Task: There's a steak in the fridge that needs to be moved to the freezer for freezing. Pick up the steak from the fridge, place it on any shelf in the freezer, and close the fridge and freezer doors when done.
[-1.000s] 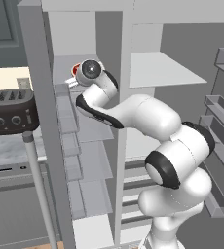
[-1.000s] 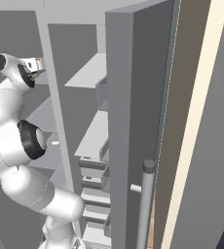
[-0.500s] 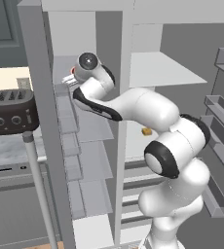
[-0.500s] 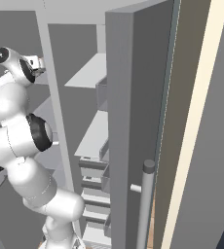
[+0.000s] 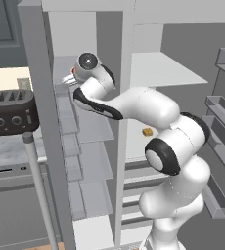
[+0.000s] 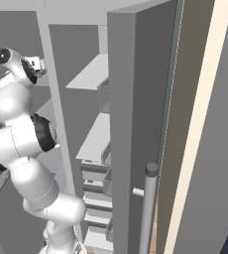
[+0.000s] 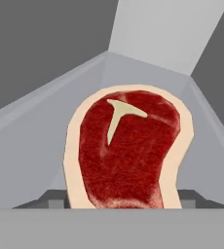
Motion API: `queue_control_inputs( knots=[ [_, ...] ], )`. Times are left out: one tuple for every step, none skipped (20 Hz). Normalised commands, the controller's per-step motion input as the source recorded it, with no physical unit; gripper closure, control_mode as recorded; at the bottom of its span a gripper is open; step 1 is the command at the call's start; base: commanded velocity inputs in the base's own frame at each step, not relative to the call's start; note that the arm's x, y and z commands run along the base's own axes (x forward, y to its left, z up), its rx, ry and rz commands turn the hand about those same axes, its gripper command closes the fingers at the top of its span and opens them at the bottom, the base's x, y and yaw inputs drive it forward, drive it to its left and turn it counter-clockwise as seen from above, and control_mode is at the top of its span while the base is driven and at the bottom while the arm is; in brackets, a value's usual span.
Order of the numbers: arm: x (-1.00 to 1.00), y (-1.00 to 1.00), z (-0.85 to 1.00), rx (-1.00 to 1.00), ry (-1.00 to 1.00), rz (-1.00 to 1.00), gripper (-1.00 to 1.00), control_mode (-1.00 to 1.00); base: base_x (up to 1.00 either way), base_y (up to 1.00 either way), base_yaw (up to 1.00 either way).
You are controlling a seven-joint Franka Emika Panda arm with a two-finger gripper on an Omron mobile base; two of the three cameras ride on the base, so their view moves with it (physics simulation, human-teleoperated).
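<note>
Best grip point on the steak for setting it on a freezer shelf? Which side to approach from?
Take the flat tapering red steak with the pale tan rim at its narrower end, the one nearest the end effector, coming in edge-on from there and pinching across the two broad faces. It is a thin slab that probably looks too wide to span. The fingertips are hidden behind it.

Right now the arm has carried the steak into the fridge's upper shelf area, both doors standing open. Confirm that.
One thing is wrong: the compartment. In the left base view the gripper reaches into the freezer, the narrower section with thin grey shelves, not the fridge. The hand view shows the steak over a grey shelf there. Both doors do stand open.
</note>
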Motion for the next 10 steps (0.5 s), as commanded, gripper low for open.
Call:
queue_control_inputs(
  knots=[
    [0.49, 0.06, -0.23, -0.01, 0.00, 0.00, -1.00, -1.00, 0.00, 0.00, 0.00],
    [0.53, 0.04, -0.17, 0.00, 0.00, 0.00, -1.00, -1.00, 0.00, 0.00, 0.00],
    [0.40, 0.00, -0.02, 0.00, 0.00, 0.00, -1.00, -1.00, 0.00, 0.00, 0.00],
    [0.34, 0.00, 0.00, 0.00, 0.00, 0.00, -1.00, -1.00, 0.00, 0.00, 0.00],
    [0.30, 0.00, 0.00, 0.00, 0.00, 0.00, -1.00, -1.00, 0.00, 0.00, 0.00],
    [0.21, 0.00, 0.00, 0.00, 0.00, 0.00, -1.00, -1.00, 0.00, 0.00, 0.00],
    [0.09, 0.00, 0.00, 0.00, 0.00, 0.00, -1.00, -1.00, 0.00, 0.00, 0.00],
    [0.02, 0.00, 0.00, 0.00, 0.00, 0.00, -1.00, -1.00, 0.00, 0.00, 0.00],
    [0.00, 0.00, 0.00, 0.00, 0.00, 0.00, -1.00, -1.00, 0.00, 0.00, 0.00],
    [0.00, 0.18, -0.06, -0.02, 0.00, 0.00, -1.00, -1.00, 0.00, 0.00, 0.00]
  ],
)
